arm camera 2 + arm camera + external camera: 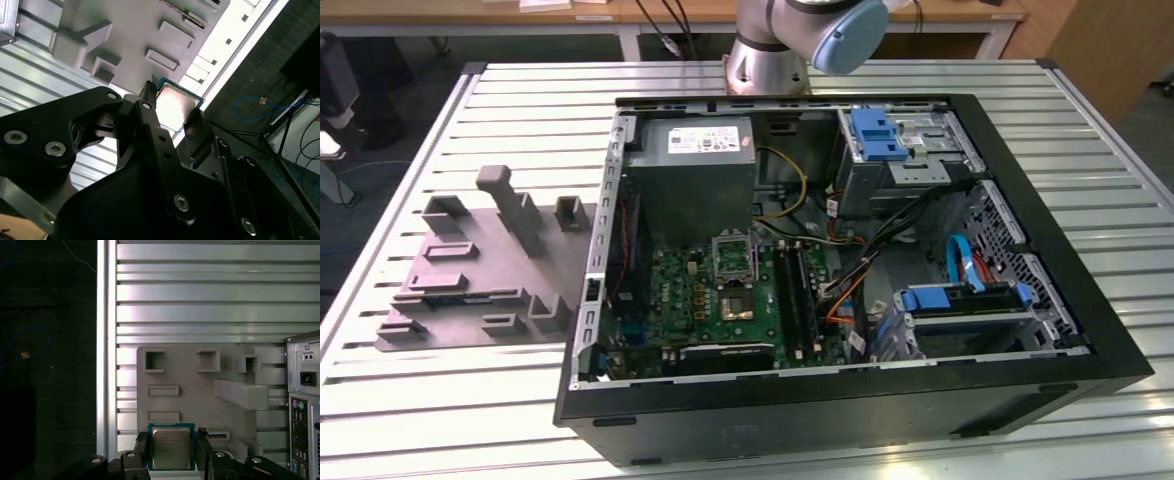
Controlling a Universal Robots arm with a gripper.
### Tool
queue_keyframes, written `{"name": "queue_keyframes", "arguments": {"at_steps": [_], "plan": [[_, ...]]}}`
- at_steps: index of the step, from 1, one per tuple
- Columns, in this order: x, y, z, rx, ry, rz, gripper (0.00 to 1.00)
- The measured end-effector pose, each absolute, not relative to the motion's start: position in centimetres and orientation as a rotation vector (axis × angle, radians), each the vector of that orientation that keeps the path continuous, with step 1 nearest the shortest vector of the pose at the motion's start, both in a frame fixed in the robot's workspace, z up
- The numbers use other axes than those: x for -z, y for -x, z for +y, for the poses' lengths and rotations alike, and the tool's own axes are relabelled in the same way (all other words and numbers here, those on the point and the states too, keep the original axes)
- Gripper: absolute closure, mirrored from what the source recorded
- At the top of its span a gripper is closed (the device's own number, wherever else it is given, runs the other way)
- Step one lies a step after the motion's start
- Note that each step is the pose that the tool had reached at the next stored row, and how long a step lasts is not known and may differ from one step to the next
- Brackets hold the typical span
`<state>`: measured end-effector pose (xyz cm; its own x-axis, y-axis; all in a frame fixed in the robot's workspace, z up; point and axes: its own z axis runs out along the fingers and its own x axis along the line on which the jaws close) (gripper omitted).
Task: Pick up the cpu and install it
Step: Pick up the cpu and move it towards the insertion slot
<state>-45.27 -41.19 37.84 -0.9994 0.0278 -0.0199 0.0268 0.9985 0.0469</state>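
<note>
In both wrist views the cpu [171, 447] [175, 106], a small square chip with a silvery top and a thin greenish rim, sits between my black fingers [141, 446] [197, 131]. My gripper [171, 441] [172, 114] is shut on it and holds it high above the grey fixture [190, 395] and the slatted table [210, 295]. In the exterior view, the metal socket frame [734, 262] lies on the green motherboard [707, 300] inside the open computer case [854, 400]. The arm's base [781, 45] stands behind the case.
The grey fixture [480, 270] with raised blocks lies on the table at the exterior view's left of the case. Inside the case are a grey power supply [694, 160], loose cables [881, 250] and blue drive brackets [961, 300]. The case's rear panel [305, 405] shows beside the fixture.
</note>
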Motion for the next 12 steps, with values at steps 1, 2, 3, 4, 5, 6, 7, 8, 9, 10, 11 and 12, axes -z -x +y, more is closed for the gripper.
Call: {"name": "queue_keyframes", "arguments": {"at_steps": [1,2,3,4,5,6,7,8,9,10,11,12], "plan": [[-37.92,45.27,-41.19,-0.073,-0.043,3.12,0.53],[-37.97,45.27,-41.19,-0.073,-0.043,3.12,0.53],[-38.02,45.27,-41.19,-0.073,-0.043,3.12,0.53],[-38.08,45.27,-41.19,-0.073,-0.043,3.12,0.53],[-38.15,45.27,-41.19,-0.073,-0.043,3.12,0.53],[-38.23,45.27,-41.19,-0.073,-0.043,3.12,0.53],[-38.32,45.27,-41.19,-0.073,-0.043,3.12,0.53],[-38.4,45.27,-41.19,-0.073,-0.043,3.12,0.53],[-38.46,45.27,-41.19,-0.073,-0.043,3.12,0.53],[-38.53,45.27,-41.19,-0.073,-0.043,3.12,0.53],[-38.6,45.27,-41.19,-0.073,-0.043,3.12,0.53],[-38.67,45.27,-41.19,-0.073,-0.043,3.12,0.53]]}}
